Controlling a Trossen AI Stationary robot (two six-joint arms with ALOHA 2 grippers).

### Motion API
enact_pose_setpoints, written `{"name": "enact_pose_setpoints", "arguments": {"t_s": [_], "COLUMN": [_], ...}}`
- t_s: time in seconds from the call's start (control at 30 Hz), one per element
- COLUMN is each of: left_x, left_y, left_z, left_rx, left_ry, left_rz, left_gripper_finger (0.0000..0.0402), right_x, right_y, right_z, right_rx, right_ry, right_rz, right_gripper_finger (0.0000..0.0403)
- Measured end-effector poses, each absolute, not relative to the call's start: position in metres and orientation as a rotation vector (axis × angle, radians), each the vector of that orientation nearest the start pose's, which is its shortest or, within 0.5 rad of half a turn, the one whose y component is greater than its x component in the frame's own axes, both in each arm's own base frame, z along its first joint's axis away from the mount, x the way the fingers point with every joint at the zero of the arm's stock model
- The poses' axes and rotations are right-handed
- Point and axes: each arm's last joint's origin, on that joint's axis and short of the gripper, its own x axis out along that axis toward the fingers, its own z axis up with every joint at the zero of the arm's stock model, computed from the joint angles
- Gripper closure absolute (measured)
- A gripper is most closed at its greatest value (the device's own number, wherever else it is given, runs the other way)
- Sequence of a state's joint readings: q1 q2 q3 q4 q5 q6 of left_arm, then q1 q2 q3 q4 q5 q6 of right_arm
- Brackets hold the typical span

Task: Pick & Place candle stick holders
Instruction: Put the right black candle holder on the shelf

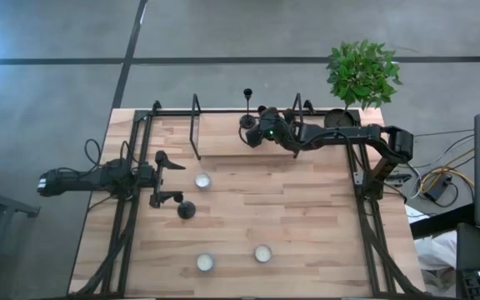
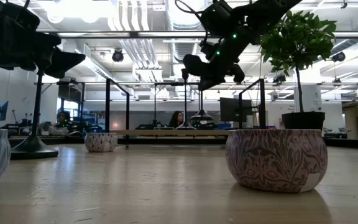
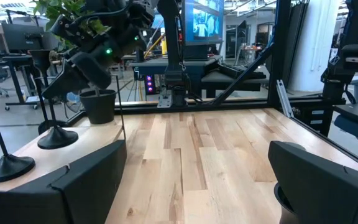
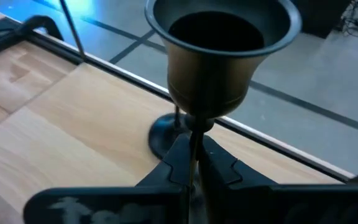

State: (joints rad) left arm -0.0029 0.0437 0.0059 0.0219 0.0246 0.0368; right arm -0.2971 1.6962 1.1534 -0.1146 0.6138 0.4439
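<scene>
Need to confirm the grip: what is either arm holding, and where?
The right gripper clamps a candlestick holder by its thin stem, below the cup. The left gripper holds nothing.

Right arm stretched leftward along far edge, right gripper raised, fingers pinched together (on a thin stem). Left arm raised at left side, left gripper spread wide, holding nothing.

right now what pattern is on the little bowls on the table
A floral, paisley-like print on pale ceramic, clearest in the low view on the nearest bowl.
</scene>
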Motion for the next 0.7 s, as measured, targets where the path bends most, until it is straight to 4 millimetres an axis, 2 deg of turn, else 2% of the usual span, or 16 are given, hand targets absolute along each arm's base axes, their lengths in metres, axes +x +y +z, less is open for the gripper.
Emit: {"name": "enact_pose_setpoints", "arguments": {"t_s": [0.7], "left_x": [0.1], "left_y": [-0.001], "left_z": [0.164], "left_rx": [0.037], "left_ry": [0.015], "left_rz": [-0.027], "left_gripper_finger": [0.0003], "right_x": [0.338], "right_y": [-0.142], "right_z": [0.227], "right_rx": [0.309], "right_ry": [0.51], "right_rz": [-1.05], "right_gripper_finger": [0.0394]}}
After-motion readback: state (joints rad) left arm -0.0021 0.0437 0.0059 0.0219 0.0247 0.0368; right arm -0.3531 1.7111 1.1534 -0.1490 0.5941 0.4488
